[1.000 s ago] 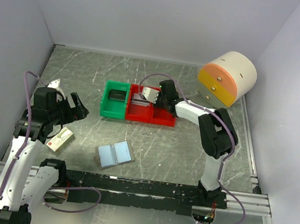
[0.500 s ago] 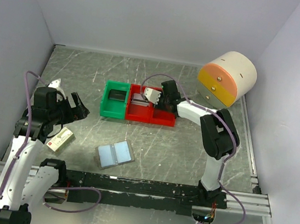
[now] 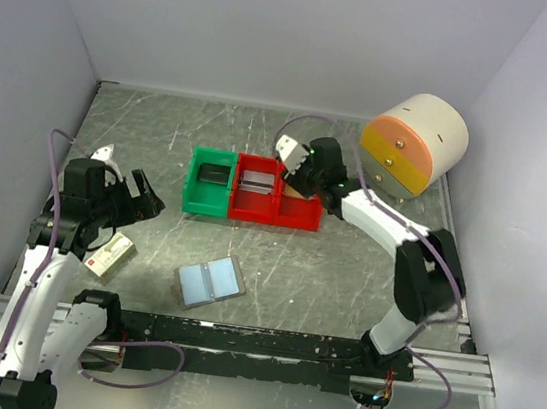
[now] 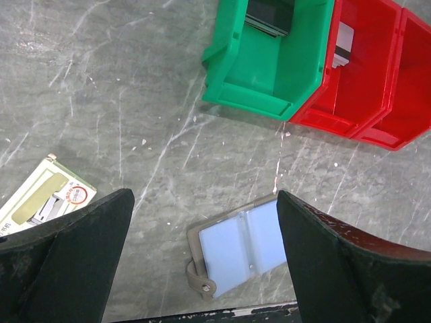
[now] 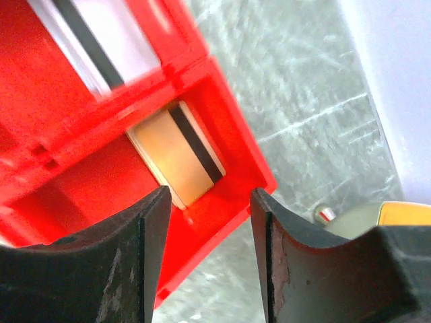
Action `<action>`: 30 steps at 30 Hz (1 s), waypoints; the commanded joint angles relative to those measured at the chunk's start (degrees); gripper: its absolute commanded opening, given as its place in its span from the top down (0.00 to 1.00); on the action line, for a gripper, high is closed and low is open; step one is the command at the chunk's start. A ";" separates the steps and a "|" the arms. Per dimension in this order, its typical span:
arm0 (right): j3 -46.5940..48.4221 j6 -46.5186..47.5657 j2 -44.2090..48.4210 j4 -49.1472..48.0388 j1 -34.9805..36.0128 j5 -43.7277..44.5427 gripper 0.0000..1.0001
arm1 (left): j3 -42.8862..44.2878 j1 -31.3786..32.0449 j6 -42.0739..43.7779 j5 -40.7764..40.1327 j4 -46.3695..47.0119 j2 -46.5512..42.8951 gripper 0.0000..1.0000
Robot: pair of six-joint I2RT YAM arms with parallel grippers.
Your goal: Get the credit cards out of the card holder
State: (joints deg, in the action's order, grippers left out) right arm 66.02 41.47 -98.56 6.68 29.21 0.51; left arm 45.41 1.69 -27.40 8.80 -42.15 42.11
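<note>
The card holder (image 3: 210, 281) lies open on the table near the front, its pale blue pockets (image 4: 242, 243) facing up. One orange-tan credit card (image 5: 176, 153) with a black stripe lies flat in the right-hand red bin (image 3: 300, 214). My right gripper (image 5: 205, 256) hovers just above that bin, open, with nothing between its fingers. A pale striped card (image 5: 101, 40) rests in the middle red bin (image 3: 255, 190). My left gripper (image 4: 202, 269) is open wide above the table left of the holder, empty.
A green bin (image 3: 210, 182) holding a dark card (image 4: 269, 13) stands left of the red bins. A small white-and-red box (image 3: 110, 254) lies by the left arm. A rounded beige-and-orange drawer unit (image 3: 413, 142) sits at the back right.
My right gripper has opened and lifted up out of the red bins, leaving the orange-tan card lying in the right one. The left arm has not moved.
</note>
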 commanded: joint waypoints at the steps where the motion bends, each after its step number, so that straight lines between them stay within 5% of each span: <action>1: -4.46 -28.33 11.07 -8.62 0.13 -7.00 0.48 | -0.23 -0.38 1.16 2.44 1.63 1.19 0.02; 7: -15.20 -64.42 21.08 -12.19 0.49 -14.17 0.47 | 0.10 -0.38 2.18 4.26 1.16 3.31 0.03; 12: -21.75 -80.98 22.35 -14.99 1.96 -26.68 0.46 | 0.31 -0.34 3.23 6.02 1.13 4.98 0.04; 22: -27.01 -92.58 20.58 -15.56 23.73 -6.91 0.51 | -1.92 -0.29 -1.24 17.49 1.30 6.80 0.12; 30: -27.39 -100.47 10.22 -18.84 30.38 -6.33 0.59 | -6.50 4.94 -8.66 19.13 0.79 7.01 0.17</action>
State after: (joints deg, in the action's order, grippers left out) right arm 38.96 -53.12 -85.01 -8.82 58.24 -7.64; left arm 39.83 3.11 -31.55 25.06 -41.89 49.52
